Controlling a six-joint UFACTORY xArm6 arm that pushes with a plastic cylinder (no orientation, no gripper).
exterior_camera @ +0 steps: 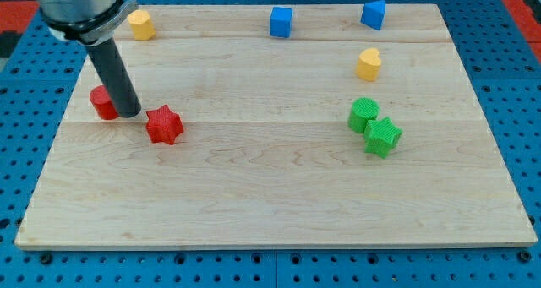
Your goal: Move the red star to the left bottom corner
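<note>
tip: my tip (129,113) of the dark rod, grasping nothing, down on the wooden board (270,203)
tip's left: red cylinder block (103,103), touching
tip's right: red star block (164,125), just beside, left half of board
far right: two green blocks (374,127), touching

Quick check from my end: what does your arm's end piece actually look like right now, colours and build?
A straight, smooth, dark grey-black rod, round in section, ending in my tip. It hangs from a wider silver-grey metal cylinder with a darker band, cut off at the view's top. No cables or markings show.
</note>
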